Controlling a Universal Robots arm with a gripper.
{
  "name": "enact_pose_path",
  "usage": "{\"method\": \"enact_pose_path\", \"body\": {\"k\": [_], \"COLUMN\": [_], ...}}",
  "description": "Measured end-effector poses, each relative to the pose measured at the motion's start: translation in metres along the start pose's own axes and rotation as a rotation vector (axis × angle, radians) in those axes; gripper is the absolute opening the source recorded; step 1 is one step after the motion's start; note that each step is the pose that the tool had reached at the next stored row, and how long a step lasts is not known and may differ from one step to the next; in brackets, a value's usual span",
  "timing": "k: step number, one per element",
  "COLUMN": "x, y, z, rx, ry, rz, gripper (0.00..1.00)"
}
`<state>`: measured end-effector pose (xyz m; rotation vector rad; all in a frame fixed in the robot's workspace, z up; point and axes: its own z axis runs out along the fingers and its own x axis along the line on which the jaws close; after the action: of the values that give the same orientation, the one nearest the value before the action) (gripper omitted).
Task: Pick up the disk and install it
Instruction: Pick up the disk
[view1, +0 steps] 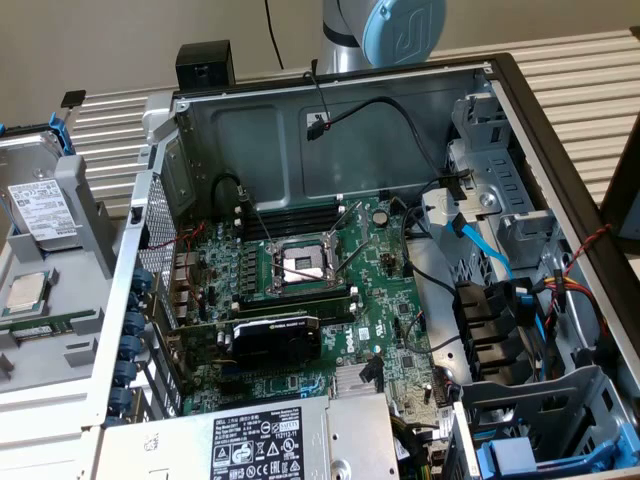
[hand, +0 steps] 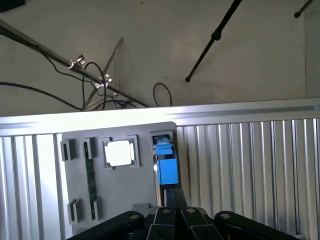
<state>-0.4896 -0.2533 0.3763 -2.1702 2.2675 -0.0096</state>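
Silver metal under a white printed label, framed in blue plastic, was seen on the disk (view1: 40, 205), which was stood on edge in a slot at a corner of the grey tray (view1: 85, 215), outside the open computer case (view1: 300, 130). Nothing was yet lifted or installed. The gripper (hand: 171, 196) was held clenched and empty.

The disk (view1: 38, 205) is cut off by the exterior view's left edge, and its label (view1: 40, 212) is too small to read. The arm (view1: 395, 30) runs off the top edge. In the wrist view the gripper (hand: 170, 192) hides one end of the disk, and the processor chip (hand: 120, 153) is washed out white.
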Motion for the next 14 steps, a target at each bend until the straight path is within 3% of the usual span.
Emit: {"method": "enact_pose_path", "body": {"k": [5,14], "x": [0.0,0.0001], "y": [0.0005,0.003], "z": [0.0004,0.0018], "rx": [0.0006,0.0012], "ry": [-0.0007,-0.0006], "rz": [-0.086,-0.109], "gripper": [0.11,0.11]}}
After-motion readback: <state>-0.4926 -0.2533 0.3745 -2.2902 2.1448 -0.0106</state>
